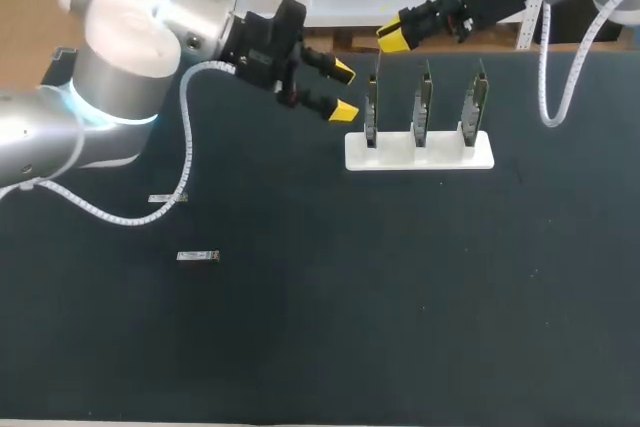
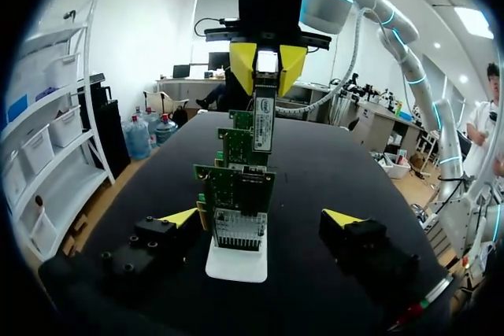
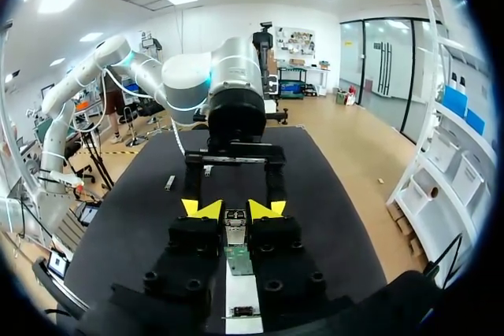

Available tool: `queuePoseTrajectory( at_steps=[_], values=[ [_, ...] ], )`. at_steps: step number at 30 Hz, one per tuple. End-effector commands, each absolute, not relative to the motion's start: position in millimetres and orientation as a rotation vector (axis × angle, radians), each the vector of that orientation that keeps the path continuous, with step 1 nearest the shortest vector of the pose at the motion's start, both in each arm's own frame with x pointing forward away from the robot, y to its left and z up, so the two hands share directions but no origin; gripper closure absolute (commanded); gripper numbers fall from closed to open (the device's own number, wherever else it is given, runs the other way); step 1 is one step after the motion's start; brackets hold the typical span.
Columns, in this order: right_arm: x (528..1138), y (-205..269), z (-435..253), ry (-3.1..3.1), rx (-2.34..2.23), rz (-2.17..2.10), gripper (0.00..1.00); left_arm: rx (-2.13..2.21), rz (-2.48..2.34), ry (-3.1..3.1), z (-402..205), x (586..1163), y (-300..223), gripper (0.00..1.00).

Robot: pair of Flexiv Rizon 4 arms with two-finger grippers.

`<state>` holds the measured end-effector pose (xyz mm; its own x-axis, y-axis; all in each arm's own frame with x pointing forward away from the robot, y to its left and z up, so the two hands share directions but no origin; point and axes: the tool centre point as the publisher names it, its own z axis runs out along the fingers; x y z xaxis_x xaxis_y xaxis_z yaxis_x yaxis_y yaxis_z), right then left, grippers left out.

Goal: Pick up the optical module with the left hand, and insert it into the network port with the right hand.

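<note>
From above, the left gripper (image 1: pixel 344 91) hangs over the table (image 1: pixel 400 287) just beside the white holder (image 1: pixel 420 154). Its fingers are spread and hold nothing. Three network cards (image 1: pixel 424 107) stand upright in a row in the holder. The right gripper (image 1: pixel 396 39) comes in from the far side, above the end of the row nearest the left arm. Two spare modules (image 1: pixel 197 255) lie flat on the table, well apart from the holder. In the left wrist view, the spread fingers (image 2: pixel 181 216) flank the near end of the holder. Beyond them, the right gripper's yellow tips pinch the optical module (image 2: pixel 264 120), which hangs upright above the cards. Which card it hangs over I cannot tell from here. In the right wrist view, the fingers are clenched on the module from both sides, and a card's edge and the holder lie directly under it. The pick-up and handover look finished, so insertion appears to be the step in hand. The next move probably calls for lining the module's end squarely with the card's port, then pushing it straight in while the left gripper keeps clear.
</note>
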<state>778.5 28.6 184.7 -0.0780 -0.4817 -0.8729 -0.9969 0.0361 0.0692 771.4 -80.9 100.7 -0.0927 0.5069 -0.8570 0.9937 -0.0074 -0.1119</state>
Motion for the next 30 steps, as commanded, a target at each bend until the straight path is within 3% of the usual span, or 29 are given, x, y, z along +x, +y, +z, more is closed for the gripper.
queuePoseTrajectory(
  at_steps=[1,30],
  values=[
    [775,28,185,1.640,-1.514,0.966,1.00,1.638,-1.017,1.691,100,780,-83,0.00],
    [777,27,183,1.653,-1.516,0.953,1.00,1.790,-0.891,1.725,84,777,-81,0.00]
  ],
)
